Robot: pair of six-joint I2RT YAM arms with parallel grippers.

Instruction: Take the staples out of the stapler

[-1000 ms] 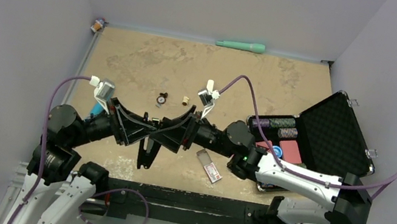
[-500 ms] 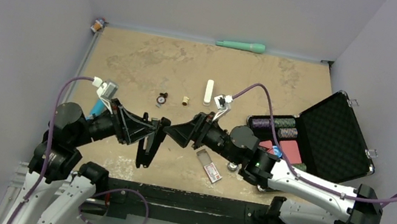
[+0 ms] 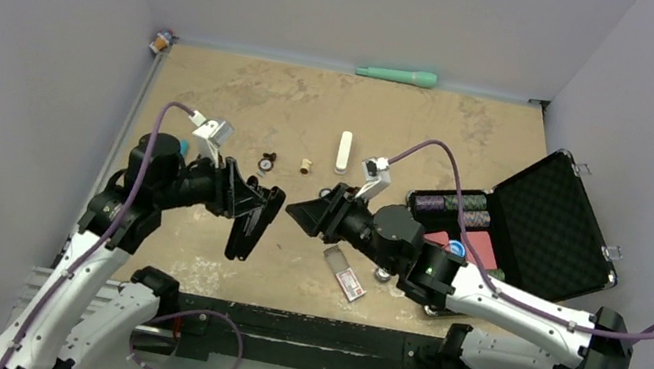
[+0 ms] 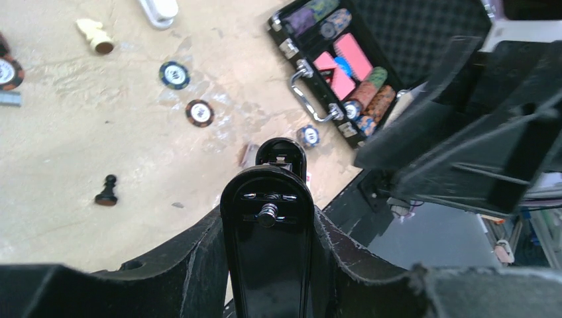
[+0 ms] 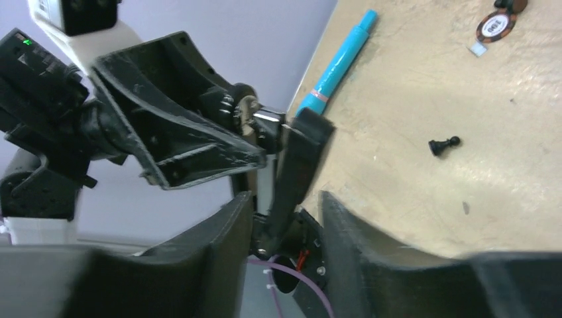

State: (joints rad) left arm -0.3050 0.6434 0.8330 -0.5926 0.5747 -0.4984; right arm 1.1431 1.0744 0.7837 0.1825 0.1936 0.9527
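**Gripping one stapler (image 3: 245,231) in the left hand (image 3: 269,205), right hand (image 3: 295,214) open beside it**

Nearest the front edge of the tabletop (image 3: 237,98) we find one small flat box (image 3: 344,276), lying below the right arm. Just past it our two hands meet tip to tip. The left hand is clamped on the single black stapler, which hangs from its fingers with its long side pointing down; it looks clear of the sandy surface. The right hand faces it from the right with its fingers parted and nothing held. In the top view its tips sit just beside the stapler, and we cannot tell whether they touch.

Off to the right stands one black case (image 3: 545,218), lid thrown back, with chips and pink packs inside that we cannot count reliably. In the left wrist view we count four loose poker chips (image 4: 199,112), one of them cut by the frame edge. We also count two chess pieces: one black pawn (image 4: 106,191) and one cream knight (image 4: 95,40). One blue marker (image 5: 338,59) lies near the left edge.

Farther out lies one white bar (image 3: 344,152), and one teal pen (image 3: 396,75) rests against the far wall.
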